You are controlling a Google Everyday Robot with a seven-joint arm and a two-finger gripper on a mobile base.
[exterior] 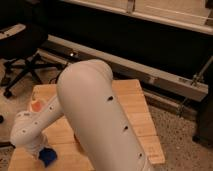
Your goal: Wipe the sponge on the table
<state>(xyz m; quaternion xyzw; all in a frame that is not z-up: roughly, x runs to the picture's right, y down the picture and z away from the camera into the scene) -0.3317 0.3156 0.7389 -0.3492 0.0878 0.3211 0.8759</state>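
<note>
My white arm (100,115) fills the middle of the camera view and bends down to the left over the table (135,107), a small light bamboo-plank top. The gripper (42,152) sits at the arm's lower left end, right over the bright blue sponge (48,157), which shows as a small blue patch on the table's near left part. The arm hides most of the sponge. An orange-red bit of the bowl (36,105) peeks out beside the arm at the table's left.
A black office chair (22,55) stands on the speckled floor to the far left. A long metal rail (150,70) runs behind the table along a dark wall. A dark object (205,120) stands at the right edge.
</note>
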